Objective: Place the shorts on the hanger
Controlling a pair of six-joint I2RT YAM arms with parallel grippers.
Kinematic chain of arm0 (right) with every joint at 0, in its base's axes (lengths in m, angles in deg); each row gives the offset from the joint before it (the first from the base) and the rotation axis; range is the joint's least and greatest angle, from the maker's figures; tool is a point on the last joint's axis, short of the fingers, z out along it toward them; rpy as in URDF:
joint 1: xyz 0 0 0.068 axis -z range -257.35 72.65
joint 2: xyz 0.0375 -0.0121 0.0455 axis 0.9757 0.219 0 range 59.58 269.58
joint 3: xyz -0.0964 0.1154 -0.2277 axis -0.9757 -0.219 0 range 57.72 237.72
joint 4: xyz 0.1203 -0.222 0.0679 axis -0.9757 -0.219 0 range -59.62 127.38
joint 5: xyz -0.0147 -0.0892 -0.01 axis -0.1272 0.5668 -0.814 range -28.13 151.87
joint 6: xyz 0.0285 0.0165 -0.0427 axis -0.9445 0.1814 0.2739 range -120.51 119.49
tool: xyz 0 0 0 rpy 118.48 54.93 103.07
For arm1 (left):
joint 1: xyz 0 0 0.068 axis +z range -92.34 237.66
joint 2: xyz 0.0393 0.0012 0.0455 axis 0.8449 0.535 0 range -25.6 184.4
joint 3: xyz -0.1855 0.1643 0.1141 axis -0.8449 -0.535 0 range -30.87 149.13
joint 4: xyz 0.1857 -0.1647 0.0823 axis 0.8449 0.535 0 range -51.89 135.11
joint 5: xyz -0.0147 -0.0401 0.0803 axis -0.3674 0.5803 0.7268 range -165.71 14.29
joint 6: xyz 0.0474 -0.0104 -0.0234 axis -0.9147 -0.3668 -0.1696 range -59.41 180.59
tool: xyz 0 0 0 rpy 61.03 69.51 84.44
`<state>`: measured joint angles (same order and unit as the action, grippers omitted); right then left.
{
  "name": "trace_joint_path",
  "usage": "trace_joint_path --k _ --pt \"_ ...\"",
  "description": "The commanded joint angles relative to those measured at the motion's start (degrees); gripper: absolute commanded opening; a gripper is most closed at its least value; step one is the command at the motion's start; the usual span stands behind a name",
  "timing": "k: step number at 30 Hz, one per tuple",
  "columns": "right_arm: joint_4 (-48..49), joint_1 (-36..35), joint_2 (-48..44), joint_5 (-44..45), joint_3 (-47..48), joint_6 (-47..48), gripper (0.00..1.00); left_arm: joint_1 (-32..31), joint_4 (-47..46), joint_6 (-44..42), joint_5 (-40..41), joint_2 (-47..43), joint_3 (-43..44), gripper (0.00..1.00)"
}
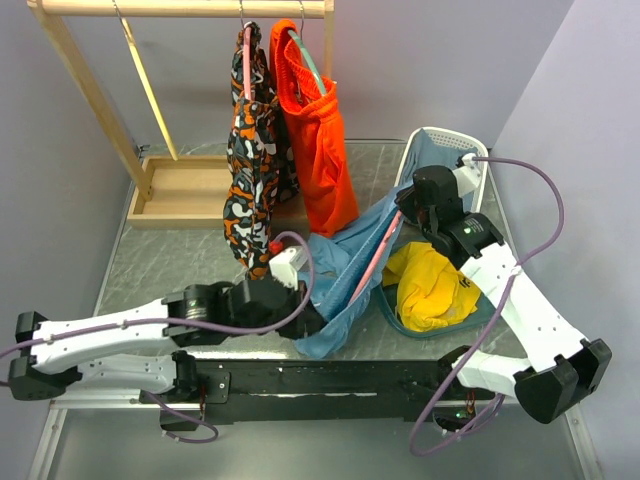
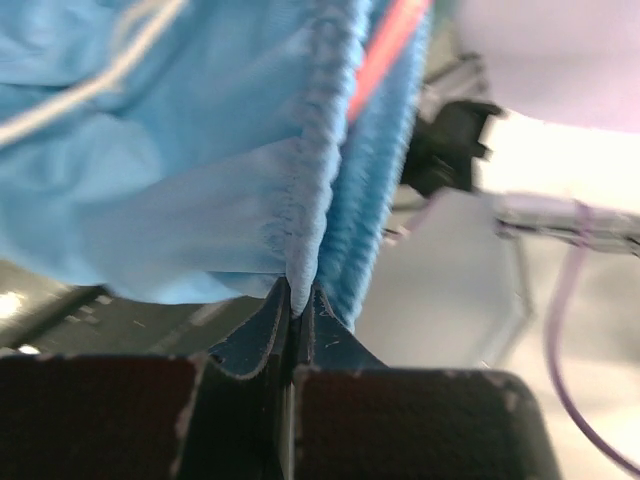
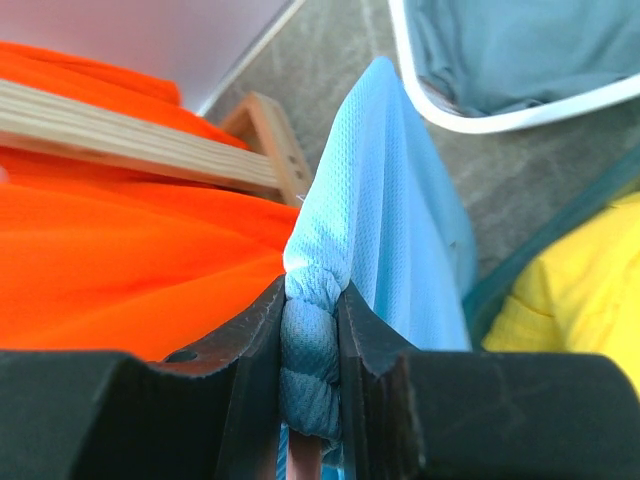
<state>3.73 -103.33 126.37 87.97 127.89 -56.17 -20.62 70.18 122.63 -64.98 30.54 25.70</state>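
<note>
Shorts [image 1: 340, 265]: likely light, limp mesh; best held by waistband. Left tool [image 2: 297, 300] pinches the gathered edge; right tool [image 3: 312, 335] clamps bunched cloth.

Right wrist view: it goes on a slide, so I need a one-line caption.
Right end effector shut on a bunched fold of sky-blue shorts, orange shorts beyond.

Orange shorts [image 1: 320, 170] on rack [image 1: 180, 8] — yellow cloth [image 1: 428, 285] apart.
</note>
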Motion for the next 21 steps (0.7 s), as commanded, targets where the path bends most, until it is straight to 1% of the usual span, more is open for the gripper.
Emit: trace_joint_path --k 1,2,6,8,9,11,12,13,15,18,21 --pt "9.9 0.6 -3.1 8.2 2.2 -1.7 0.00 3.2 6.0 -6.4 -5.7 5.0 2.7 0.02" --pt "7.6 0.6 -2.7 7.5 2.9 -2.1 0.00 3.5 6.6 -7.6 -2.4 6.2 4.4 0.03" --pt "5.1 0.6 -2.8 2.2 3.0 -4.4 0.00 5.7 4.3 -11.4 0.8 9.2 7.0 0.10" --pt "3.6 0.6 -2.9 -1.0 2.4 -5.4 0.00 6.4 3.4 -13.7 1.8 9.9 9.4 0.18" --pt "3.1 0.8 -2.8 -2.2 1.8 -6.5 0.00 6.5 3.3 -14.5 1.8 10.6 10.4 0.26" --pt "0.8 0.8 -2.4 -4.6 1.8 -7.1 0.00 6.5 3.1 -16.2 1.7 11.0 11.5 0.33" --pt "0.0 0.8 -2.3 -5.2 2.3 -7.6 0.00 6.5 2.6 -16.7 2.1 10.7 11.5 0.46" --pt "-0.4 0.8 -2.1 -5.8 2.4 -7.5 0.00 6.5 2.6 -17.4 2.8 10.4 11.5 0.54" --pt "-1.4 0.9 -2.1 -6.7 2.4 -8.0 0.00 6.5 2.1 -18.4 3.8 9.0 10.8 0.67" --pt "-2.3 1.5 -2.2 -6.7 2.2 -8.7 0.00 6.2 2.5 -20.4 3.9 5.8 8.1 0.68" --pt "-4.4 2.5 -1.5 -7.3 3.2 -9.3 0.00 3.6 3.6 -21.1 8.7 2.2 3.1 0.66"
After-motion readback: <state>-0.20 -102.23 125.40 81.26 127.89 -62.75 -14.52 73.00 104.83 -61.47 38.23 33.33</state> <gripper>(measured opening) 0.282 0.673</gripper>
